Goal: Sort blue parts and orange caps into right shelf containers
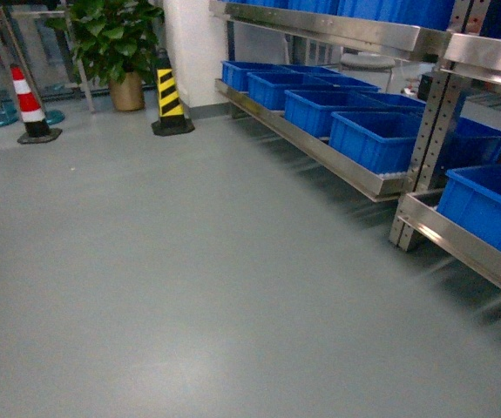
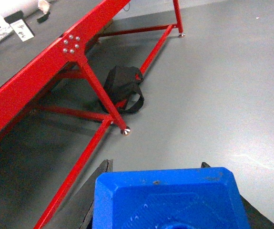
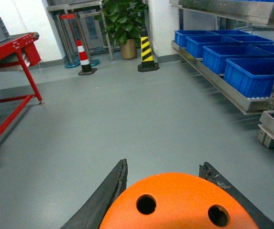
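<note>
At the bottom of the right wrist view, a small orange plastic cap [image 3: 175,202] with round holes in its flat top is held between the two black fingers [image 3: 109,196] of the right gripper [image 3: 167,200], which are closed against its sides. At the bottom of the left wrist view, a chunky blue plastic part [image 2: 170,200] with bevelled corners is gripped the same way by the left gripper [image 2: 167,202], whose dark fingers [image 2: 98,183] show on either side of it. Neither arm is seen in the head view.

The large bright-blue ribbed plastic crates [image 1: 374,139] are lined up on the low steel shelf [image 1: 320,152] across the upper right of the head view, well apart from both held items; grey floor [image 1: 189,279] lies between.

The step in hand is judged to be the carry toward the shelf. It is done well if both grips are kept firm while the base is driven, and each item is brought over the open mouth of its crate, clear of the thick rim and the steel upright [image 1: 433,122], before release. The upper shelf overhang should be watched during the reach.
</note>
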You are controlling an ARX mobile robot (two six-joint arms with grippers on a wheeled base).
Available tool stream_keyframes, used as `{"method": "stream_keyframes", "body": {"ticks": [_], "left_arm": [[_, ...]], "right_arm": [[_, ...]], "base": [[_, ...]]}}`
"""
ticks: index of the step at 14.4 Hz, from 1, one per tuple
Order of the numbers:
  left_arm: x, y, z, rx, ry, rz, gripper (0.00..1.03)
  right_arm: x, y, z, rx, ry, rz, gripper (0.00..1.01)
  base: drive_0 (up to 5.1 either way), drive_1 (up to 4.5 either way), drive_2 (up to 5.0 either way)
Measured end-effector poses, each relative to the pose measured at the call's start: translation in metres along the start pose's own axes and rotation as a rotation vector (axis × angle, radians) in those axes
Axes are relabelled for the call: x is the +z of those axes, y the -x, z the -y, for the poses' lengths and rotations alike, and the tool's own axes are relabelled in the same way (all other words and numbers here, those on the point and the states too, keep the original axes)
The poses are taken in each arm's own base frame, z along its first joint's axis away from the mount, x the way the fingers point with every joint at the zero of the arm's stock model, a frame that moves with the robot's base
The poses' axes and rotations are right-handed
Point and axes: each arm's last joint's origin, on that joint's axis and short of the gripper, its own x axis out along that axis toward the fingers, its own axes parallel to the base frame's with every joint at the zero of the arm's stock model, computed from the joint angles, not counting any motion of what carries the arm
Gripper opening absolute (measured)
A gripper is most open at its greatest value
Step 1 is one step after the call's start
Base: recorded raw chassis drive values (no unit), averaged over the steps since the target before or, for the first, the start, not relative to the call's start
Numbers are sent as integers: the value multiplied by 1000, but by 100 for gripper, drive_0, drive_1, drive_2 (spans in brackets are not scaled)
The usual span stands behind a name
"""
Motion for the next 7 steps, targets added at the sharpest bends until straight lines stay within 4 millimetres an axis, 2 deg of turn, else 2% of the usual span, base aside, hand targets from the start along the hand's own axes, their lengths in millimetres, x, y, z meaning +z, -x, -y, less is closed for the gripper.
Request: {"method": "stream_keyframes", "body": {"ticks": [7], "left_arm": [[0,0,0,0,0,0,44]], "right_arm": [[0,0,0,0,0,0,41]], "base": [[-146,-146,-146]]}}
